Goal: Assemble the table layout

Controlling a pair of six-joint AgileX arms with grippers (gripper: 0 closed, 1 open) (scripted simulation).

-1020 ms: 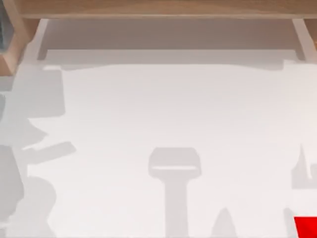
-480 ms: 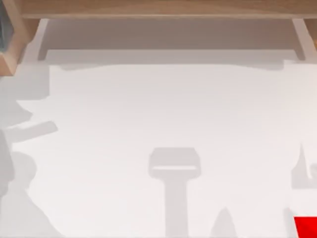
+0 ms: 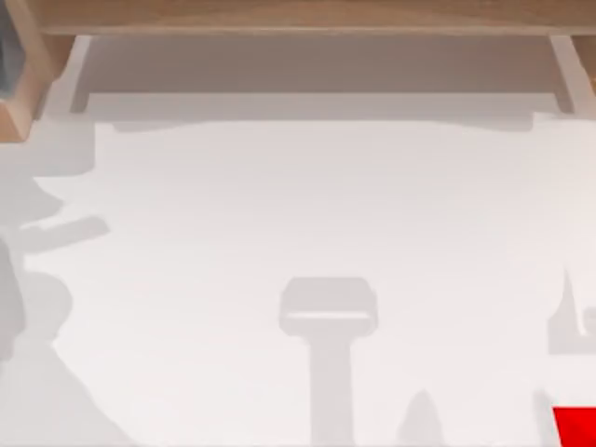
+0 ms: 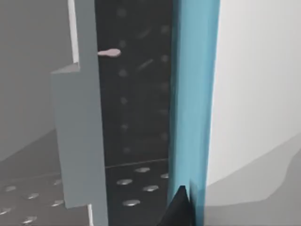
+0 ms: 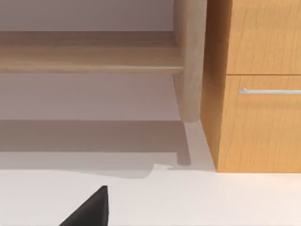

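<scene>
— Where was the counter (image 3: 307,223) at that moment?

— Spread out under the top camera, white and bare across its middle, with the wooden shelf (image 3: 298,17) along its far edge. A red block (image 3: 575,426) sat at its near right corner, cut off by the frame.

— And your pincers?

— A dark tip of my left pincer (image 4: 181,209) sat right against a blue panel (image 4: 193,94), with a grey post (image 4: 77,136) and a dark studded sheet (image 4: 136,103) beyond. My right pincer (image 5: 91,209) hung low over the counter, facing a shelf leg (image 5: 190,61) and a cabinet (image 5: 258,94). For either one I couldn't tell whether it was wide or narrow, or holding anything.

— What worried you?

— The left side, mostly. I judged that the tip was so near the panel's edge that any sideways drift would scrape it or tip it over. If I was meant to take that panel, a grip so close to its edge might let it twist loose.

— And the right?

— Pushing forward blind could have run it into the leg or the cabinet front. The red block was also a concern: sitting near the corner, a careless sweep could have knocked it off the counter.
</scene>
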